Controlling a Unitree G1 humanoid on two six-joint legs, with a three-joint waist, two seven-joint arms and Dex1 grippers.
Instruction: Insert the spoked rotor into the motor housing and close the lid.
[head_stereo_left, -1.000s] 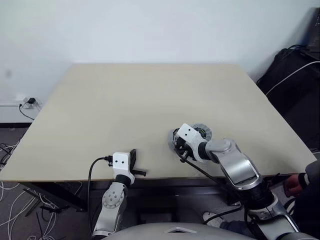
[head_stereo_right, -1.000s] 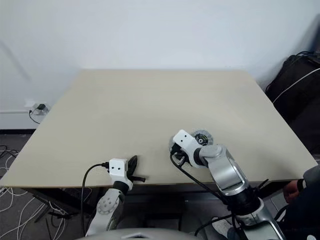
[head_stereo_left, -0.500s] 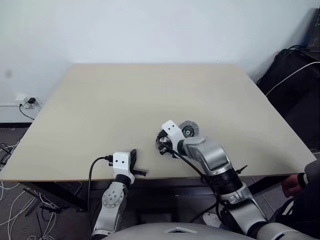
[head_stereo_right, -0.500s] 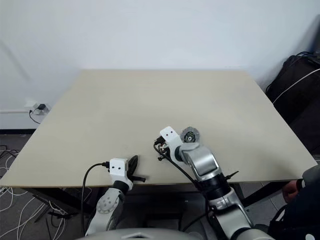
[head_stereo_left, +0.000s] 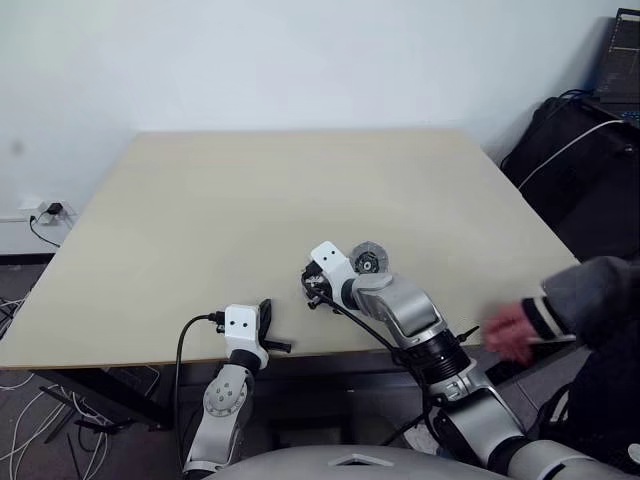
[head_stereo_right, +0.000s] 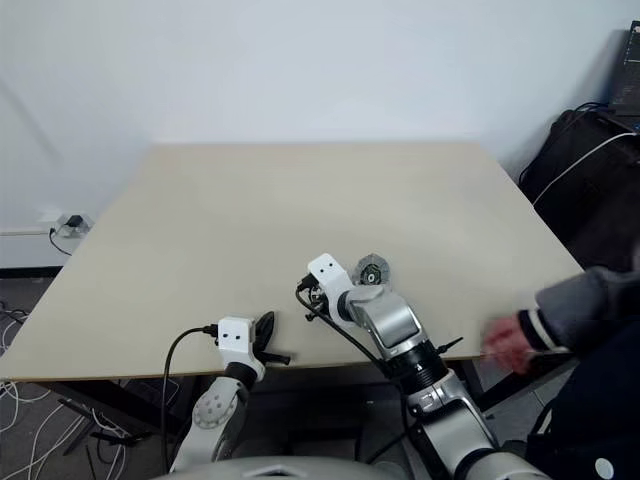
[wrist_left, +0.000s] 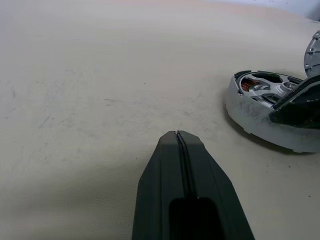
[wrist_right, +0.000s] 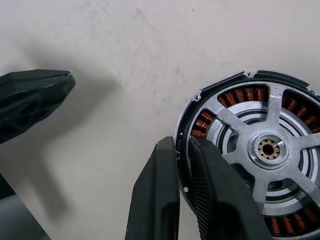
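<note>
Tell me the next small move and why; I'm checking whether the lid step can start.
Probably release the motor housing rim and lift: the right gripper pinches it, the spoked wheel already sits inside over copper coils, and the lid lies beside it, not yet on.

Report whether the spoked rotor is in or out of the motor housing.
In. The spoked rotor sits inside the motor housing: copper windings show between its spokes, and the dark outer rim rings it.

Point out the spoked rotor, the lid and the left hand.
spoked rotor (wrist_right: 269, 149), right wrist view, central hub.
lid (head_stereo_left: 368, 260), left eye view, dark centre.
left hand (wrist_left: 178, 134), left wrist view, closed fingertips.
</note>
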